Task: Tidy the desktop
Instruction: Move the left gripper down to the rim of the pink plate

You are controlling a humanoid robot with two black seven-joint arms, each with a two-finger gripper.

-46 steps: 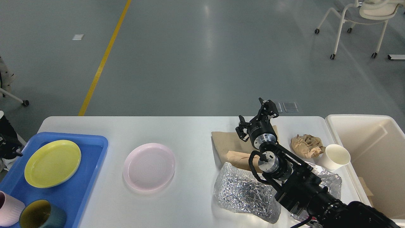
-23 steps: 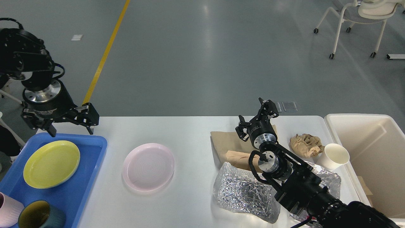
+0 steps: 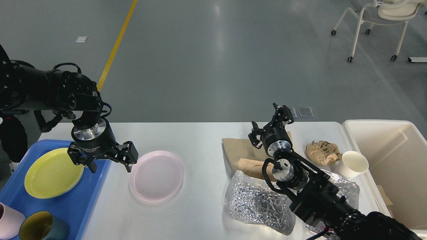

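While spread, left pincer point(image 3: 110, 166) points down — right pincer point(image 3: 272, 121) nearly level.

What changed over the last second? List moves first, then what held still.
The left gripper came into view from the left edge and swung right and down; it now hangs open between the blue tray and the pink plate, holding nothing. The right gripper, open over the brown paper bag, the foil, cup and plates stayed put.

Glossy grey floor point(image 3: 213, 56), yellow line point(image 3: 115, 50), wheeled chair point(image 3: 380, 23) (perhaps white).
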